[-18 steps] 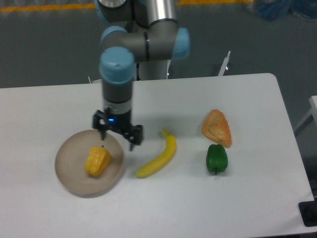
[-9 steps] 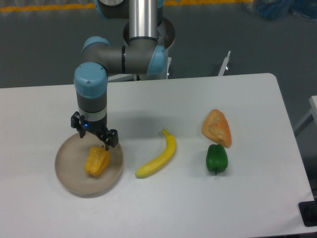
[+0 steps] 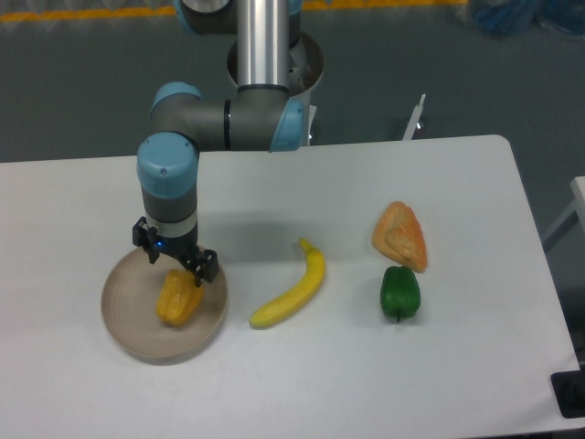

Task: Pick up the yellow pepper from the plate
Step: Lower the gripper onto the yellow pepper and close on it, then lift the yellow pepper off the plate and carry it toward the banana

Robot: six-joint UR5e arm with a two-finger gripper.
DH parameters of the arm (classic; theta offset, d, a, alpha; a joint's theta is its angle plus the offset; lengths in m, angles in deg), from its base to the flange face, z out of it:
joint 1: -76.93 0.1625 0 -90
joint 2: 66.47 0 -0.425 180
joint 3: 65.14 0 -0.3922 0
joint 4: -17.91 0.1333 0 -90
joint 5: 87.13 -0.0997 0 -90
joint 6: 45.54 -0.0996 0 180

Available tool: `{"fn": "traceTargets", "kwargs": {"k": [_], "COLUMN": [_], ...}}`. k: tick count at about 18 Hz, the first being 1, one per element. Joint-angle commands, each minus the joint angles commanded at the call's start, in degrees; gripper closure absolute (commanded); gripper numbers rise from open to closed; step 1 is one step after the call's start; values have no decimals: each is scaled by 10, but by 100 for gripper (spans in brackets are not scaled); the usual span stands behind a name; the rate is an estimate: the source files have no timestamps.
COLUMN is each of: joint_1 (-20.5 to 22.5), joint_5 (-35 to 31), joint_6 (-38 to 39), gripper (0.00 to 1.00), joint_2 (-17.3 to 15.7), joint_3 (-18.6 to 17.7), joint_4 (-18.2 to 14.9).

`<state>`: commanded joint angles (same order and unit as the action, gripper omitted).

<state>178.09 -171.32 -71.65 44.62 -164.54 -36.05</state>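
The yellow pepper (image 3: 178, 298) lies on the beige plate (image 3: 128, 315) at the left of the table. My gripper (image 3: 175, 267) hangs right over the pepper's upper end, fingers pointing down and spread apart, one on each side of it. The fingers are open and I see no grip on the pepper, which still rests on the plate. The gripper body hides the pepper's top.
A yellow banana (image 3: 294, 287) lies just right of the plate. Further right sit a green pepper (image 3: 399, 293) and an orange wrinkled wedge (image 3: 400, 234). The table's front edge runs below the plate.
My gripper has swung left from the plate's right rim to above the pepper and come down a little closer to it. The pepper has not moved.
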Motion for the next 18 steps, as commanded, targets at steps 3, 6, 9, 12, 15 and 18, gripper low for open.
{"fn": "traceTargets", "kwargs": {"k": [3,6,9,12,15,18], "joint_1": [0,-1,-1,0,0,3], "joint_5": [-4,-5,-4,-5,-5,-4], "joint_6": [4,4,0,-1,-2,-10], "gripper": [0,30,51,61,62,62], "joint_2": [11,11,11,11,8,1], "joint_3": [10,11,11,10,8,12], "joint_4": [0,0,0,0,0,0]}}
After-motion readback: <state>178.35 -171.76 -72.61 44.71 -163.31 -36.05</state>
